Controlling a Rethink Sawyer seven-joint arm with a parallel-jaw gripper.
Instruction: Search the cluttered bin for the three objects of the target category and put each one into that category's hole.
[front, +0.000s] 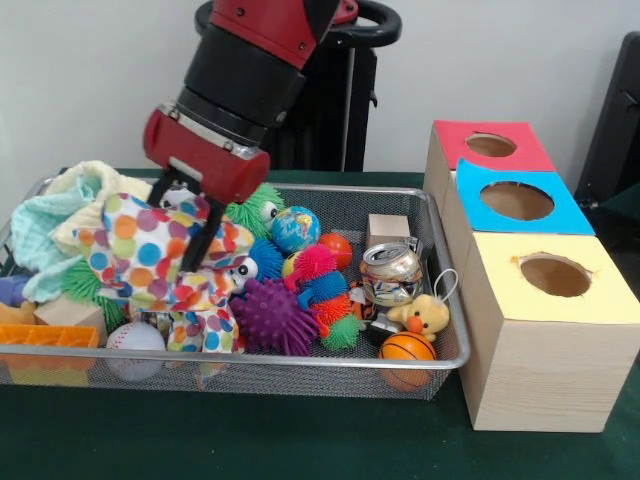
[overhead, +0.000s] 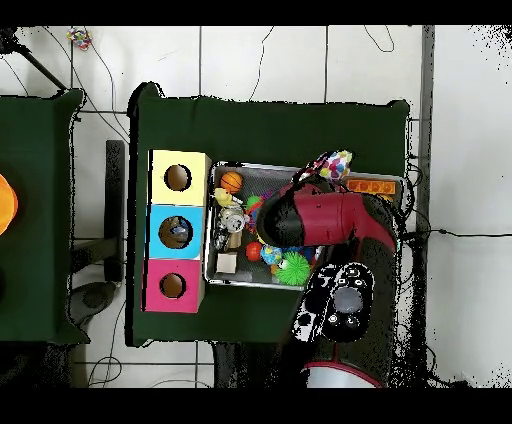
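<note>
You are looking at the polka-dot cloth, which is sitting in the left half of the wire mesh bin (front: 440, 300), and the gripper (front: 190, 225) is moving with the cloth between its fingers. Its dark fingers (front: 205, 235) are around the spotted fabric, but whether they are pinching it or merely resting against it you cannot tell.

Just right of the gripper, a green spiky ball (front: 262, 205) and a small globe ball (front: 295, 229) are lying side by side. Below and to the right, a purple spiky ball (front: 272, 317) is touching the cloth. Further right, a crushed can (front: 391, 273) is standing near a yellow duck (front: 424, 316) and a small basketball (front: 407, 348). Left of the gripper, pale cloths (front: 60, 215) are piling up, and a baseball (front: 135, 340) is lying at the front wall.

Well to the right, outside the bin, the red-topped box (front: 490, 146), blue-topped box (front: 520, 198) and yellow-topped box (front: 550, 275) are standing in a row, each showing a round hole.
</note>
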